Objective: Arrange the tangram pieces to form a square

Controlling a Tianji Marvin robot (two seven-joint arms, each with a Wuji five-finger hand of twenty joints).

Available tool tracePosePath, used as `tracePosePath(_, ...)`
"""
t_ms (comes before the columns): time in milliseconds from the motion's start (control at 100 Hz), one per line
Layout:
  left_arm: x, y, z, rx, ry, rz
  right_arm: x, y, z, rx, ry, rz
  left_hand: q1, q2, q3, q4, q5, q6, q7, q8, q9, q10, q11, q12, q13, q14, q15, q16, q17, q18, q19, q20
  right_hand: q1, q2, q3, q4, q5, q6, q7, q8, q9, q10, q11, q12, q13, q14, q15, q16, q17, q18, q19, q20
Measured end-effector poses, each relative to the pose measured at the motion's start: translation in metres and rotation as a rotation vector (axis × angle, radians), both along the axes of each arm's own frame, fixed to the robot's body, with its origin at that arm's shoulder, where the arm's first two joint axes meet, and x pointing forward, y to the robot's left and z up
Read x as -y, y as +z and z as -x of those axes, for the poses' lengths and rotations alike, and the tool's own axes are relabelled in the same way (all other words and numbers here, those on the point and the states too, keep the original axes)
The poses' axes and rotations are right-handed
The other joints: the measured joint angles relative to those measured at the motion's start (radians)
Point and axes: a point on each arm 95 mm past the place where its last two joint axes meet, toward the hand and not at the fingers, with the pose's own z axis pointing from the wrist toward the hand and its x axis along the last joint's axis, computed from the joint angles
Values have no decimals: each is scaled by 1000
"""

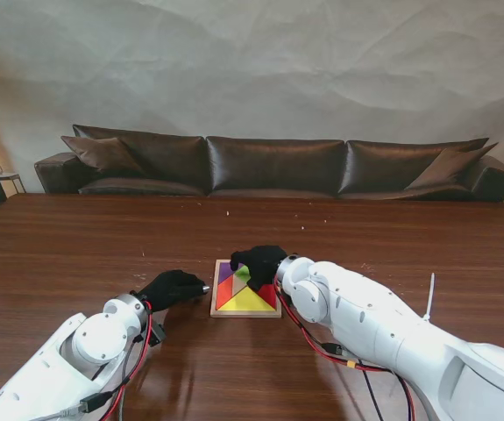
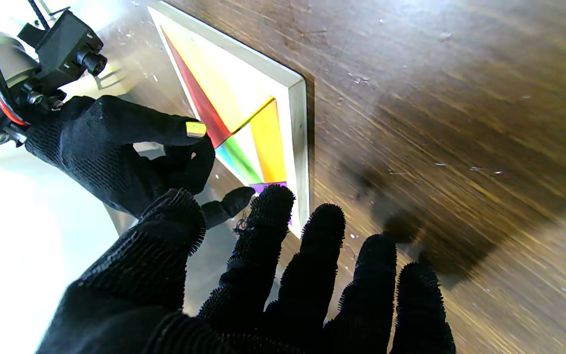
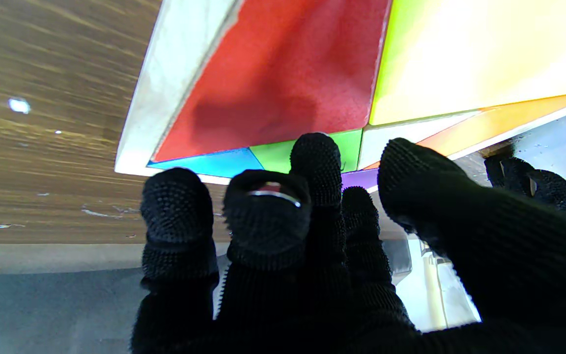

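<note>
A square wooden tray (image 1: 214,300) lies in the middle of the table and holds the coloured tangram pieces: yellow (image 1: 248,303), red (image 1: 270,296), orange (image 1: 223,294), purple (image 1: 225,273) and green (image 1: 243,274). My right hand (image 1: 258,261) hovers over the tray's far side with its fingers curled down. In the right wrist view a fingertip (image 3: 315,152) touches the green piece (image 3: 273,156), next to blue (image 3: 214,163) and red (image 3: 283,78) ones. My left hand (image 1: 171,288) hovers open just left of the tray, its fingertips (image 2: 273,201) at the purple corner (image 2: 269,186). Neither hand holds a piece.
Between green and orange there is a pale patch (image 3: 410,133); I cannot tell whether it is a piece or bare tray. A dark leather sofa (image 1: 273,165) stands beyond the table's far edge. Cables (image 1: 357,361) trail along my right arm.
</note>
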Motion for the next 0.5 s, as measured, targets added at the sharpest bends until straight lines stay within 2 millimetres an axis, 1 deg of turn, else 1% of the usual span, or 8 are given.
tracePosePath(80, 0, 0, 0, -1, 1, 0, 1, 3, -1, 4, -10, -11, 0, 0, 0, 0, 0, 0, 0, 0, 0, 0, 0, 0, 0, 0, 0, 0, 0, -5, 0, 0, -25, 0, -1, 0, 0, 0, 0, 0, 0, 0, 0, -1, 0, 0, -1, 0, 0, 0, 0, 0)
tracePosePath(140, 0, 0, 0, -1, 1, 0, 1, 7, 0, 12, -20, -22, 0, 0, 0, 0, 0, 0, 0, 0, 0, 0, 0, 0, 0, 0, 0, 0, 0, -5, 0, 0, -12, 0, -1, 0, 0, 0, 0, 0, 0, 0, 0, -1, 0, 0, -1, 0, 0, 0, 0, 0)
tracePosePath(240, -1, 0, 0, 1, 2, -1, 3, 17, 3, 36, -36, -41, 0, 0, 0, 0, 0, 0, 0, 0, 0, 0, 0, 1, 0, 0, 0, 0, 1, -5, 0, 0, -49, 1, -2, 0, 0, 0, 0, 0, 0, 0, 0, -9, 0, 0, -7, 0, 0, 0, 0, 0)
tracePosePath(290, -1, 0, 1, 3, 4, -2, 4, 22, 4, 50, -45, -53, 0, 0, 0, 0, 0, 0, 0, 0, 0, 0, 0, 1, 0, 0, 0, 0, 2, -1, 1, 0, -63, 12, -15, 12, 1, 0, 0, -2, -1, 0, 0, -11, 0, 0, -11, -1, 0, 0, 0, 0)
tracePosePath(360, -3, 0, 2, 7, 9, -2, 7, 28, 6, 66, -65, -74, 0, 0, 0, 0, 0, 0, 0, 0, 0, 0, 0, 1, 0, 0, 0, 0, 11, 12, 1, 0, -96, 45, -39, 43, 5, -2, 0, -8, -2, 0, 0, -13, 0, 9, -22, -2, 0, 0, 0, 0)
tracePosePath(390, -3, 1, 2, 9, 11, -3, 9, 30, 7, 72, -74, -83, 0, 0, 0, 0, 0, 0, 0, 0, 0, 0, 0, 1, 0, 0, 0, 0, 15, 19, 1, -1, -115, 64, -51, 69, 24, -12, -1, -8, -8, 0, -9, -19, 0, 10, -27, -4, 0, 0, 0, 0)
tracePosePath(430, -3, 1, 3, 12, 13, -4, 11, 33, 9, 80, -84, -95, 0, 0, 0, 0, 0, 0, 0, 0, 0, 0, 0, 1, 0, 0, 0, 0, 16, 30, 1, -4, -127, 64, -63, 83, 29, -13, -5, -9, -14, 0, -12, -26, 0, 10, -37, -7, 0, 0, 0, 0)
tracePosePath(500, -4, 1, 4, 18, 16, -5, 14, 38, 12, 97, -104, -115, 0, 0, 0, 0, 0, 0, -1, 0, 0, 1, 0, 1, 1, 0, 0, 0, 16, 44, 1, -12, -148, 86, -76, 140, 56, -25, -23, -13, -27, 1, -34, -41, 0, 19, -67, -14, 0, 0, 0, 0)
